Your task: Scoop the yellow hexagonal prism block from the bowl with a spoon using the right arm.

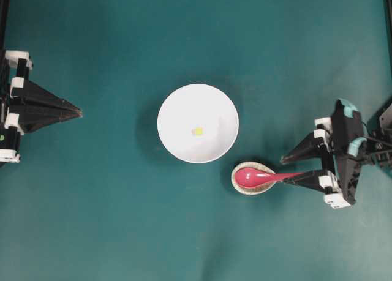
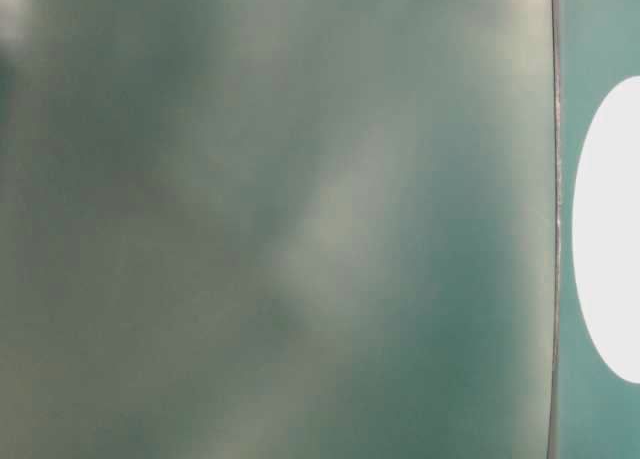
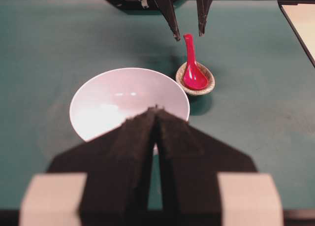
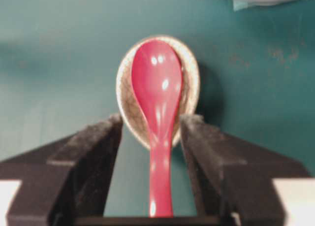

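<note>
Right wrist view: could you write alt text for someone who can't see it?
A glossy red spoon lies with its scoop in a speckled beige oval rest, its handle running between the open black jaws of the right gripper. All sit above a teal table.

No readable text, labels or numbers anywhere.

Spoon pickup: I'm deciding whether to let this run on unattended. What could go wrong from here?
1. The right gripper is open with its fingers either side of the spoon handle. The spoon only lies loose in its small rest, so an off-centre close might tip it out.
2. The yellow block is tiny in the bowl; it may slide away from the scoop.
</note>
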